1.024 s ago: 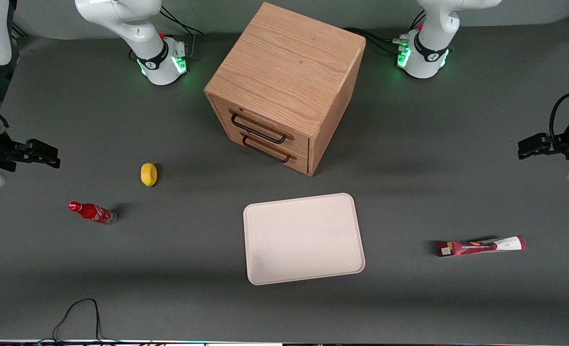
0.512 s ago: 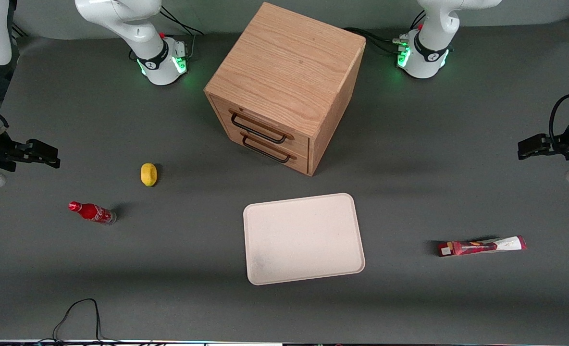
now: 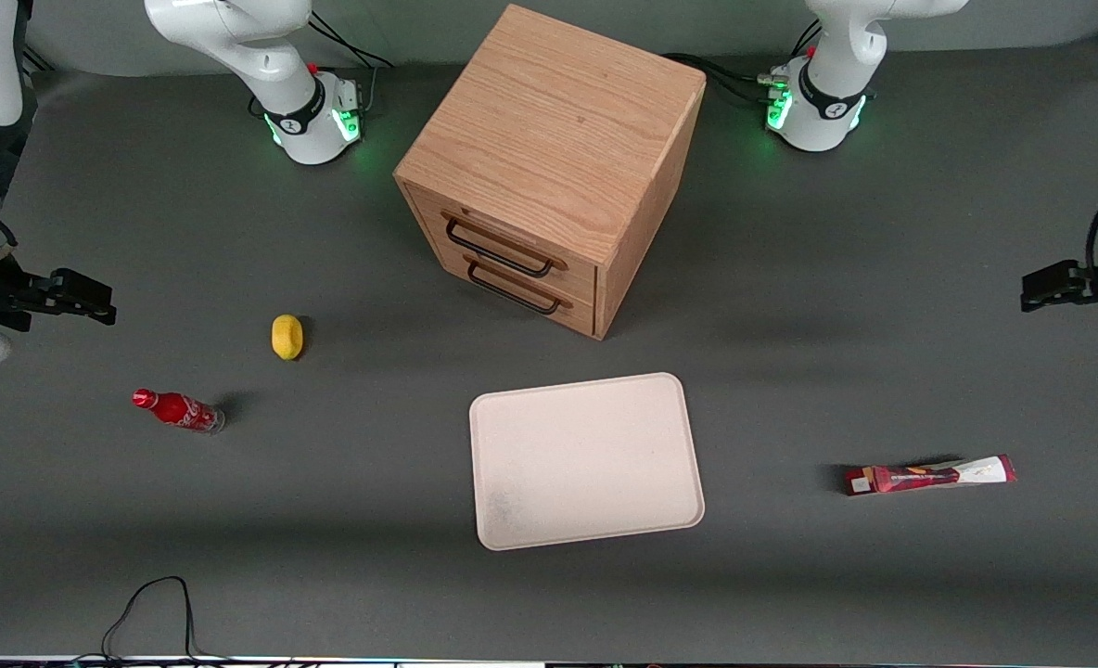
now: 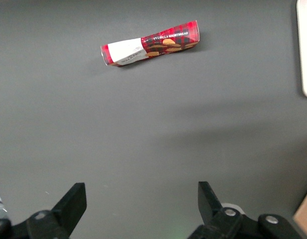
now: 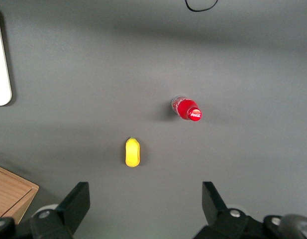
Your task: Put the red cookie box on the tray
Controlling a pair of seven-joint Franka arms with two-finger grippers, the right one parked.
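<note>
The red cookie box (image 4: 150, 44) lies flat on the dark table mat (image 3: 790, 371), well clear of the gripper (image 4: 141, 209), whose fingers stand wide apart and empty above bare mat at the working arm's end. The slim carton looks light and fairly stiff, though easily crushed; a hold across its narrow width near the middle seems soundest. The cream tray (image 3: 586, 459) waits farther off, toward the table's middle, nothing on it.
</note>
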